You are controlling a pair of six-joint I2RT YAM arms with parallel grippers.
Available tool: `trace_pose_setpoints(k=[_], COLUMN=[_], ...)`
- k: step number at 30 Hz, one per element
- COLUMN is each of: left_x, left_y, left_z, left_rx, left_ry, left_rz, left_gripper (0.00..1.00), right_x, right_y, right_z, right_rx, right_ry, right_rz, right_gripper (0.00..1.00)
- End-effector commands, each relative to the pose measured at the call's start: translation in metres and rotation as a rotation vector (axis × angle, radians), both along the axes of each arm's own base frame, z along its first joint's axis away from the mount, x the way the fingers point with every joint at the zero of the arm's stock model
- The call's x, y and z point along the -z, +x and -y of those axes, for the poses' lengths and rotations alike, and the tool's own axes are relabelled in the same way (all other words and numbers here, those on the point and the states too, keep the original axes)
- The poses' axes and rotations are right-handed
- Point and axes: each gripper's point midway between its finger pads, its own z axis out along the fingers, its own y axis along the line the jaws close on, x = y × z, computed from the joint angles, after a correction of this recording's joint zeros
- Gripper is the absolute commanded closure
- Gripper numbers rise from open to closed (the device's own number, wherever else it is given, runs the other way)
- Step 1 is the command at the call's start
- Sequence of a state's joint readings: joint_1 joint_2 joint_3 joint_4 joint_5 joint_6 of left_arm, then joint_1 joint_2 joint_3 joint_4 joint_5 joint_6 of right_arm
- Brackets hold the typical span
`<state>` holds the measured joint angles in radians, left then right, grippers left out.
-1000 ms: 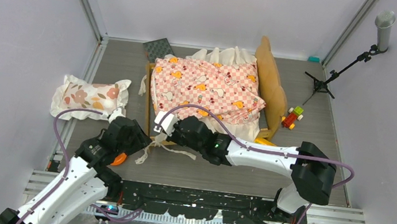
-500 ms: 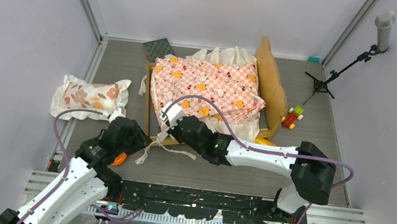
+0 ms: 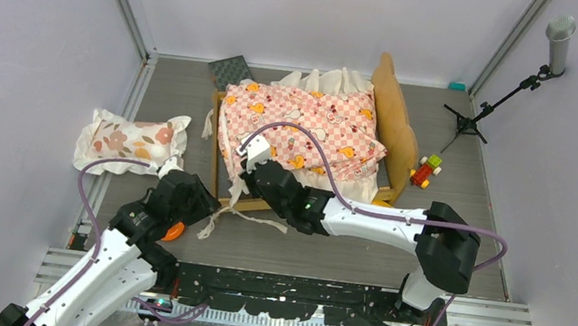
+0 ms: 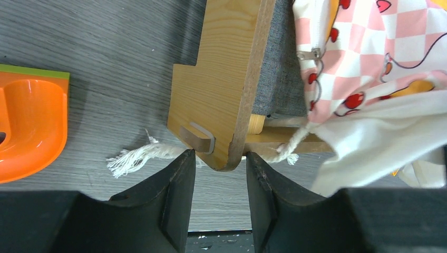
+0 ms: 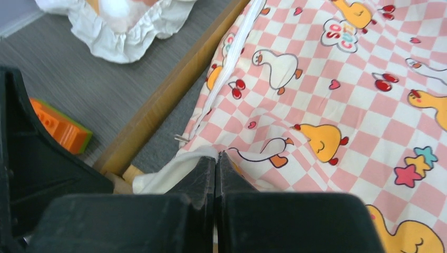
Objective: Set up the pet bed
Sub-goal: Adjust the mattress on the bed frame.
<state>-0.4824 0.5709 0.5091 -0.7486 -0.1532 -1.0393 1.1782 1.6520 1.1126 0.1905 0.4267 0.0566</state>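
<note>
The pet bed (image 3: pixel 396 122) is a tan wooden frame with a wavy headboard at the right, mostly covered by a pink-checkered ruffled sheet (image 3: pixel 307 127). My left gripper (image 3: pixel 209 196) holds the near corner of the footboard (image 4: pixel 221 79) between its fingertips (image 4: pixel 184 163). A strip of grey mattress (image 4: pixel 282 68) shows beside the wood. My right gripper (image 5: pixel 216 155) is shut on the sheet's (image 5: pixel 327 79) white ruffled edge, just above the bed's side rail (image 5: pixel 174 89). In the top view it (image 3: pixel 241 165) sits over the bed's near left corner.
A floral pillow (image 3: pixel 130 140) lies left of the bed. An orange toy (image 4: pixel 29 126) and a frayed white cord (image 4: pixel 137 158) lie by the footboard. A dark grey panel (image 3: pixel 230 71) is at the back. A toy car (image 3: pixel 426 171) and a mic stand (image 3: pixel 487 105) stand right.
My right gripper has moved slightly up and back over the bed's corner, taking the sheet's edge with it. The left arm has hardly moved.
</note>
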Motion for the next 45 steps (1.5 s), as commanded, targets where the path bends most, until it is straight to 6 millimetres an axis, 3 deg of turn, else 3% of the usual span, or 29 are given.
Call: trace_pose_setpoints(k=[1, 9, 14, 18, 23, 29, 35, 45], left_x=[0.017, 0.017, 0.010, -0.006, -0.028, -0.046, -0.058, -0.094], left_y=[-0.006, -0.007, -0.007, -0.006, -0.007, -0.012, -0.014, -0.012], left_z=[-0.011, -0.012, -0.014, -0.021, -0.032, -0.049, -0.059, -0.083], left_rx=[-0.014, -0.014, -0.021, -0.039, -0.073, -0.127, -0.154, -0.204], left_ry=[0.063, 0.063, 0.066, 0.082, 0.109, 0.141, 0.173, 0.281], left_rz=[-0.043, -0.042, -0.028, 0.006, 0.046, 0.091, 0.110, 0.168], left_gripper=[0.59, 0.59, 0.59, 0.57, 0.54, 0.47, 0.34, 0.13], right_x=[-0.054, -0.047, -0.028, -0.017, -0.001, 0.001, 0.003, -0.025], right_y=[0.023, 0.011, -0.023, -0.057, -0.096, -0.121, -0.106, -0.052], right_z=[-0.005, -0.015, -0.024, -0.026, -0.010, 0.021, 0.049, 0.107], right_rx=[0.128, 0.035, -0.198, -0.397, -0.623, -0.743, -0.615, -0.072], right_ry=[0.188, 0.176, 0.088, 0.037, -0.097, -0.195, -0.251, -0.083], right_rz=[0.023, -0.024, -0.064, -0.106, -0.148, -0.162, -0.122, -0.082], right_gripper=[0.99, 0.99, 0.98, 0.94, 0.82, 0.65, 0.56, 0.49])
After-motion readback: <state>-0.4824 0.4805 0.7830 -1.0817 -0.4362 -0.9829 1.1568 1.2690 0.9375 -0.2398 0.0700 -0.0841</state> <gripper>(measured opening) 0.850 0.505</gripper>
